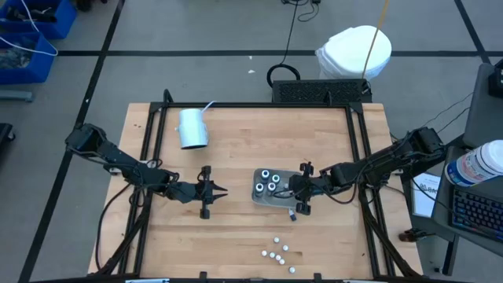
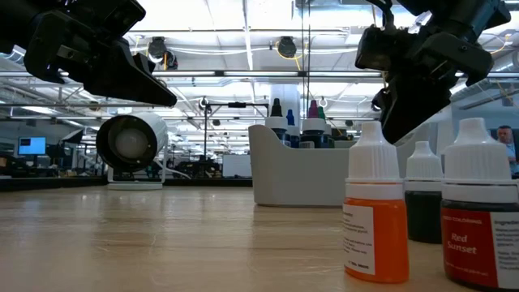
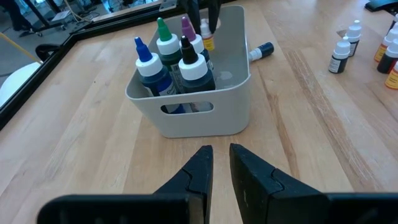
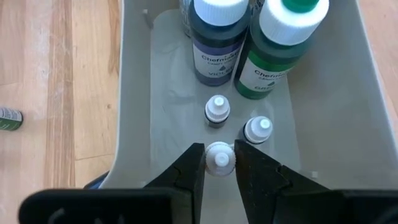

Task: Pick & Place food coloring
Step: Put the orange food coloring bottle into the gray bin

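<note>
The grey tray (image 1: 259, 196) sits mid-table and holds four large dark bottles (image 3: 177, 65) plus two small white-capped bottles (image 4: 217, 111). My right gripper (image 4: 219, 163) reaches down into the tray's right part (image 1: 299, 189) and is shut on a third small bottle. My left gripper (image 1: 222, 191) hovers left of the tray and touches nothing; its fingers (image 3: 202, 165) are drawn together to a narrow slit. Several small bottles (image 1: 277, 252) stand near the table's near edge. One more (image 1: 292, 214) lies beside the tray. My right gripper pinches a small bottle by its white cap (image 4: 219, 157) between the two fingers, which come from above, pointing down. The bottle stays upright, its orange-labelled body (image 3: 207, 40) below the fingers inside the tray. I cannot tell whether its base touches the tray floor.
A pale blue lamp stands on its base toward the far left of the table. In the low view an orange bottle (image 2: 375, 219) and a red one (image 2: 478, 223) stand close in the foreground. Bare wood lies between lamp and tray.
</note>
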Motion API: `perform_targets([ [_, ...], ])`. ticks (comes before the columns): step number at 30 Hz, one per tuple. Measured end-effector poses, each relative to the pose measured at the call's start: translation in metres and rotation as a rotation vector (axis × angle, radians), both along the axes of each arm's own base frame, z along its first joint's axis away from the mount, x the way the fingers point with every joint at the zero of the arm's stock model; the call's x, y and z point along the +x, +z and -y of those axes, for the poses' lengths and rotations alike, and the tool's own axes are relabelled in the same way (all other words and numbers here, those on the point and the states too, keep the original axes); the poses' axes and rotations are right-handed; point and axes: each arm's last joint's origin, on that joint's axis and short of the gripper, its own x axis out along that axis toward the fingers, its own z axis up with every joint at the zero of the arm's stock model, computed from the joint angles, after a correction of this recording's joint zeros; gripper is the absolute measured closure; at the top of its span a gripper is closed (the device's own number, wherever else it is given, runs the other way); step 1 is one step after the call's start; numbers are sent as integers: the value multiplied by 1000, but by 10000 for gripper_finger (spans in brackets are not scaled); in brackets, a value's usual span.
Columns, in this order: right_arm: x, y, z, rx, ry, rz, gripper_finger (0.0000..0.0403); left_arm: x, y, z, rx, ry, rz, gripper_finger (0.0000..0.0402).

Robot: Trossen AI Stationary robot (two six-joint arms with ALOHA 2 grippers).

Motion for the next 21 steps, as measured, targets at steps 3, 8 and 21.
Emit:
perform_targets([
  [3, 0, -1, 0, 0, -1, 4, 330, 0, 0, 0, 0, 0, 0, 339],
  [8, -4, -12, 2, -15, -17, 21, 330, 0, 0, 0, 1, 1, 0, 339],
  [21, -6, -18, 3, -38, -18, 49, 302, 0, 0, 0, 1, 2, 0, 339],
])
